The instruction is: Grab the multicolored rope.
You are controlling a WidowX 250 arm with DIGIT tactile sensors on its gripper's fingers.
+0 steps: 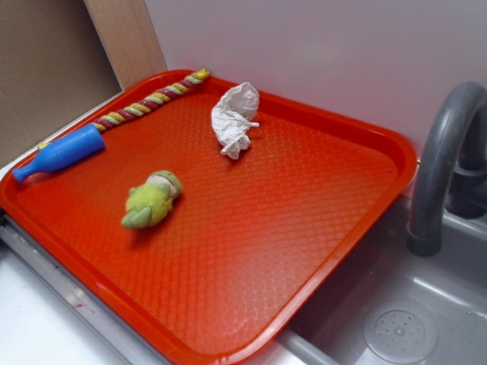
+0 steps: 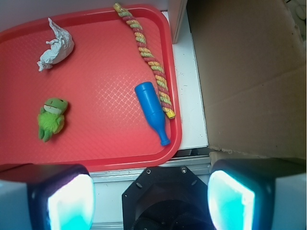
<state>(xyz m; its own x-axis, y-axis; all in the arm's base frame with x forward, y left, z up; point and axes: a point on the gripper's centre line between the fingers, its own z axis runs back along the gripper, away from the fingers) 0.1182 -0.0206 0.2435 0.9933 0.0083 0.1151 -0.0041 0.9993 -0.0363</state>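
The multicolored rope, a twisted cord of yellow, maroon and pale green strands, lies straight along the red tray's rim at two o'clock, touching the blue bottle toy. The gripper hangs spread wide apart, holding nothing.

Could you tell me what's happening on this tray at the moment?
Nothing is held yet. The gripper is open, back from the near rim of the red tray. Its target, the multicolored rope, lies along the tray's edge beside the blue bottle. A crumpled tissue and a green plush toy lie apart from it.
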